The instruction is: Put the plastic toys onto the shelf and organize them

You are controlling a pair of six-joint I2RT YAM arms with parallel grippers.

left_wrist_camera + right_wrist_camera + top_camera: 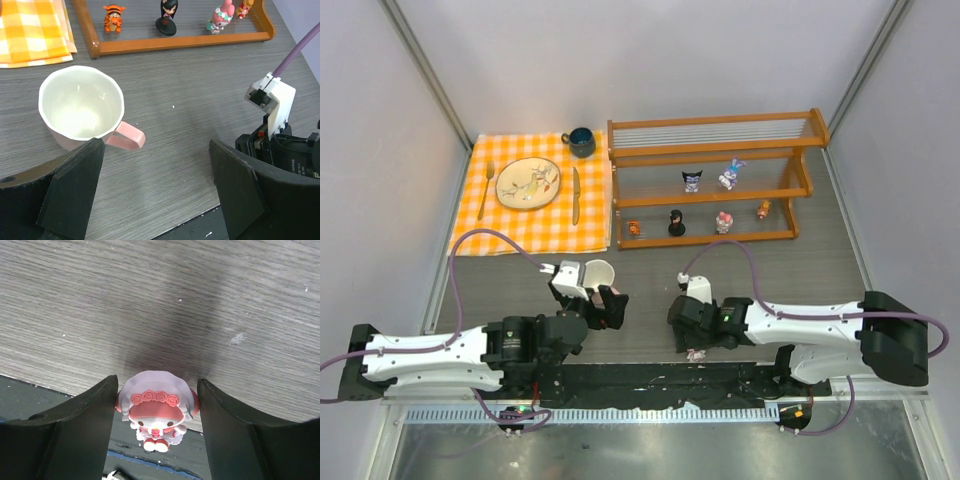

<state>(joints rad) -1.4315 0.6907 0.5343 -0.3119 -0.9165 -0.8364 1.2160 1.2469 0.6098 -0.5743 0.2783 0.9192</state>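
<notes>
My right gripper (pixel 157 405) is shut on a pink-white bonnet figurine (pixel 157 410), one finger on each side, at the table's near edge; it also shows in the top view (pixel 696 353). The wooden shelf (pixel 710 125) stands at the back right. Its middle rail holds a black-white toy (pixel 692 180) and a blue-white bunny (pixel 730 175). Its bottom rail holds a tiger (pixel 634 229), a black figure (pixel 676 222), a pink one (pixel 724 221) and an orange one (pixel 763 209). My left gripper (pixel 157 165) is open and empty, beside the mug.
A white mug with a pink handle (pixel 80 107) stands upright just behind my left gripper. An orange checked cloth (pixel 535 195) at the back left carries a plate, fork, knife and a dark cup (pixel 580 142). My right arm's wrist (pixel 272 107) is close on the right.
</notes>
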